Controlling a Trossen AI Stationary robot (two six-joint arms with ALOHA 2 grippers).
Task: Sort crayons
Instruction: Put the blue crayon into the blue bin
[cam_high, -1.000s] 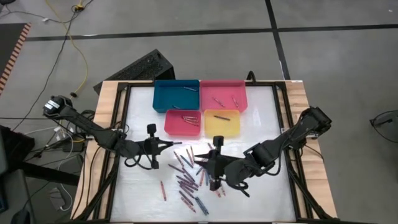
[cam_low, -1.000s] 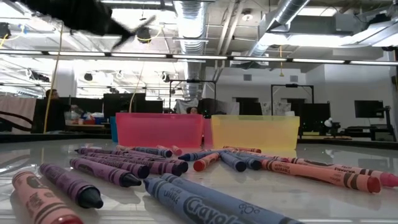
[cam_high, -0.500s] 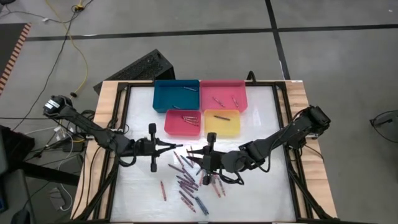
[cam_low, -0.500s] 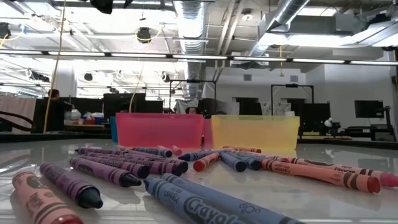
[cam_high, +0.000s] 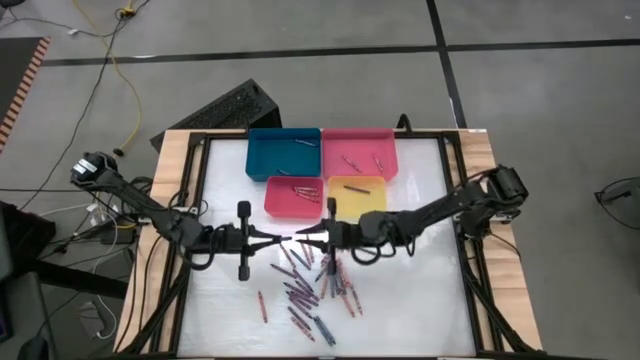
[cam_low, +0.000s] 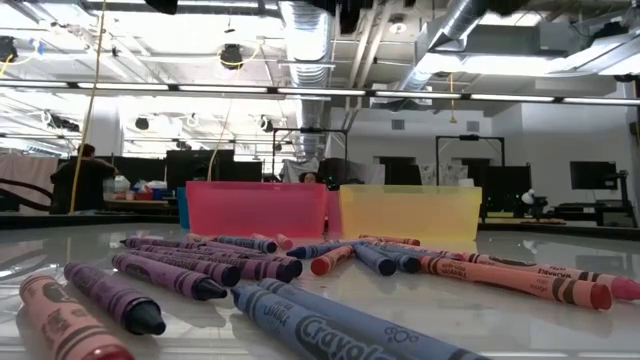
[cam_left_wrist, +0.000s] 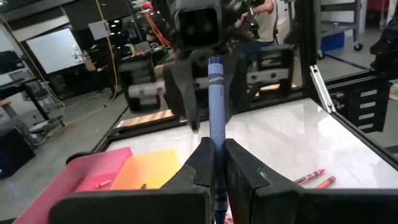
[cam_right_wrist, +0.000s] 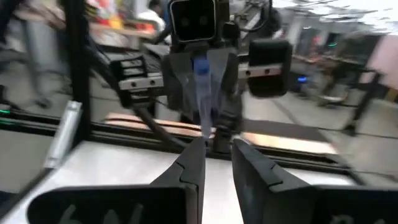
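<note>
Crayons (cam_high: 305, 285) lie scattered mid-table, on the side of the four trays nearer the arms; a few already sit in the blue tray (cam_high: 283, 154), pink tray (cam_high: 358, 152), red tray (cam_high: 293, 197) and yellow tray (cam_high: 357, 198).

Left gripper (cam_high: 283, 238) raised over the table just short of the red tray, fingers clamped on a blue crayon (cam_left_wrist: 216, 118) that sticks out ahead of the fingertips.

Right gripper (cam_high: 305, 237) faces it tip to tip, nearly touching in the overhead view. Its fingers (cam_right_wrist: 191, 163) stand partly apart, nothing seen between them; the blue crayon's free end looks to lie at or just short of that gap, though I cannot tell whether it has entered.

Step in hand, as I judge it: an arm-to-arm handover of the blue crayon above the pile.

Next calls for the right fingers to close squarely on the exposed end before the left lets go, then a carry to the blue tray. Risk: a slip or twist if release comes early.
</note>
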